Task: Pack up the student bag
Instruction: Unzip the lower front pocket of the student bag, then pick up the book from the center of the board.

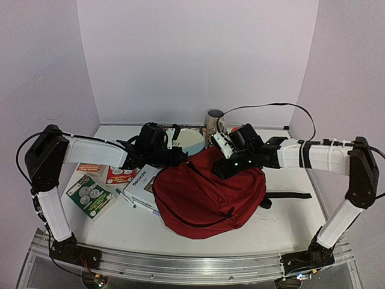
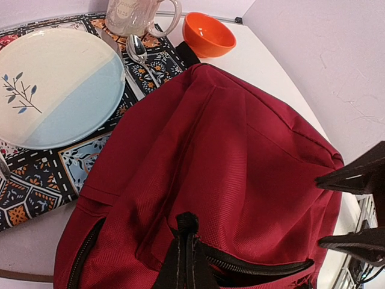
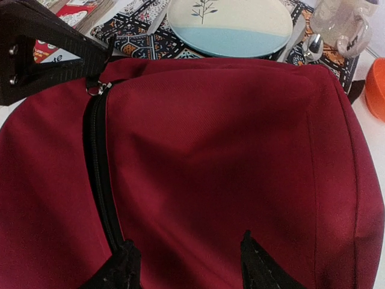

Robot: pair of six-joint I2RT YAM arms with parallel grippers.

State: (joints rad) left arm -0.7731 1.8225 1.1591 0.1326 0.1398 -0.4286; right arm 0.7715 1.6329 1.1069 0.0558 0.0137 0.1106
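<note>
Student bag [image 1: 207, 195]: dark-red soft fabric, slumped at mid-table [image 1: 289, 223] between both arms. Judged light, limp and apt to fold, so best taken by the zipper pull [image 3: 96, 89] or a seam rather than loose cloth. Right pincer [image 3: 186, 241] is spread over its panel, grasping nothing; left pincer [image 2: 320, 211], at the bag's far-left edge, is closed, gripping the zipper pull.
</note>
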